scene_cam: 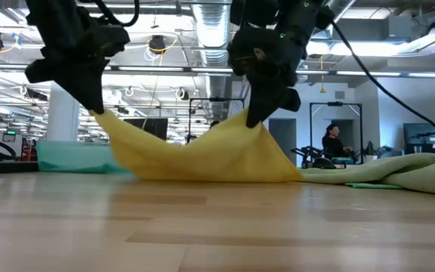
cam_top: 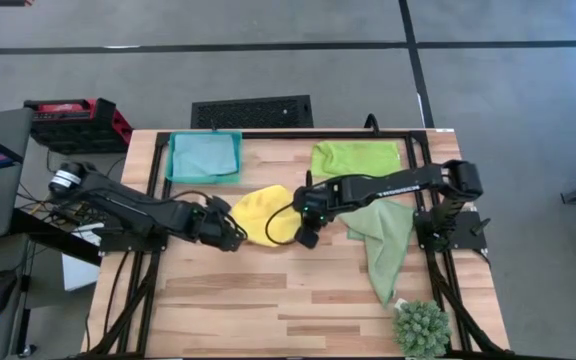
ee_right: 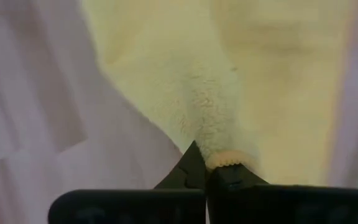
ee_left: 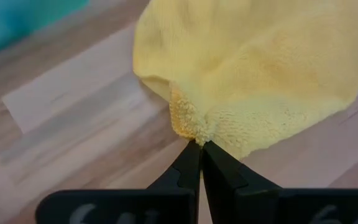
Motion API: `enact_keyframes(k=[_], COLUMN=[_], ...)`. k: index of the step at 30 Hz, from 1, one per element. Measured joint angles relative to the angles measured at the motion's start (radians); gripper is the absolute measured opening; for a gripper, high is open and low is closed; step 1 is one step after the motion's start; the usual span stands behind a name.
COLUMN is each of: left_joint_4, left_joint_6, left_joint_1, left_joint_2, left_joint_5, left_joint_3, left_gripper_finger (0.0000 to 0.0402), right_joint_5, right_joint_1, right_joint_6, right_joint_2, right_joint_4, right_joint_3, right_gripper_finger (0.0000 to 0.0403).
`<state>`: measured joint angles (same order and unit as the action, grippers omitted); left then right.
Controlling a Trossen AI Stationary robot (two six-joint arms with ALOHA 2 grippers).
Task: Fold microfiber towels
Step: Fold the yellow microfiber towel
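The yellow towel (cam_top: pixel 260 213) lies in the middle of the table, with two corners lifted and its middle sagging onto the wood (scene_cam: pixel 202 170). My left gripper (cam_top: pixel 234 236) is shut on its left near corner; my right gripper (cam_top: pixel 306 234) is shut on its right near corner. A sage green towel (cam_top: pixel 383 245) lies crumpled at the right. A lime green towel (cam_top: pixel 356 158) lies folded at the far right. A light blue towel (cam_top: pixel 204 156) lies at the far left. My left gripper pinches a bunched corner (ee_left: pixel 188 126) of the yellow towel between its two fingertips, slanting down from the table's left. That corner is raised (scene_cam: pixel 103 115) and the cloth slopes down from it to the table. My right gripper pinches another hemmed corner (ee_right: pixel 219 158) of the yellow towel at its fingertips, slanting down from the right. This corner is raised (scene_cam: pixel 249 121) too, and the cloth between both holds hangs slack.
A small spiky green plant (cam_top: pixel 422 328) stands at the near right corner. A red and black case (cam_top: pixel 76 122) sits beyond the table's far left corner. Bare wood (cam_top: pixel 268 300) stretches along the near half of the table.
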<state>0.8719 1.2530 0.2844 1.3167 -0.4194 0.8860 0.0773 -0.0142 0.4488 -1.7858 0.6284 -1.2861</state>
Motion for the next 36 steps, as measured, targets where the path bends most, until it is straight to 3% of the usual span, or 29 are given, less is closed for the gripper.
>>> enact_keyframes(k=[7,15,21,29,36], left_joint_4=[0.001,0.004,0.004,0.001,0.004], left_joint_6=[0.015,0.014,0.015,0.026,0.027], left_joint_1=[0.01,0.01,0.01,0.01,0.009], left_joint_2=[0.008,0.004,0.005,0.005,0.005], left_joint_5=[0.011,0.004,0.004,0.009,0.017], left_joint_3=[0.0,0.0,0.0,0.0,0.0], left_gripper_finger=[0.0,0.0,0.0,0.0,0.0], right_joint_5=[0.163,0.189,0.298,0.32,0.321], right_joint_1=[-0.001,0.001,-0.012,-0.048,-0.084], right_joint_6=[0.062,0.103,0.119,0.108,0.264], right_joint_2=[-0.004,-0.027,-0.099,-0.178,-0.173], right_joint_4=[0.002,-0.027,-0.04,-0.11,-0.065], right_joint_3=[-0.001,-0.002,0.001,-0.005,-0.002], right_gripper_finger=[0.0035,0.0069,0.0095,0.0101,0.0102])
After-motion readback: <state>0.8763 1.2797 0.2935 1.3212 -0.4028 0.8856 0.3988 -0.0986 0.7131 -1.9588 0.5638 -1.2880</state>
